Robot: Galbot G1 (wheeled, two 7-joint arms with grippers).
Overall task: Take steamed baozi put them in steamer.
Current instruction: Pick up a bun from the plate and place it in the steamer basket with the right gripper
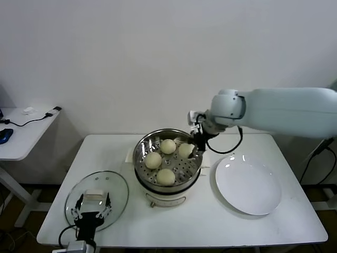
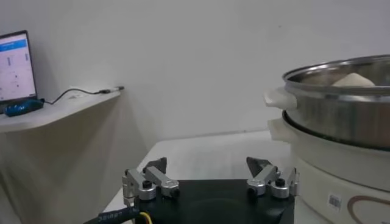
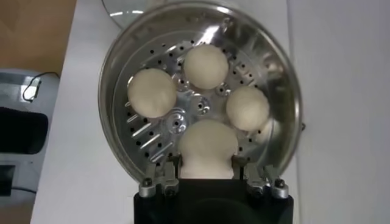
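The right gripper clamps a cream-white round baozi inside the shiny steel steamer (three others alongside); flat white plate beside. Left gripper gapes over the glass lid.

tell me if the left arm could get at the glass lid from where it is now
Probably yes: the open left gripper hangs right over the glass lid at the table's front left, with nothing in between.
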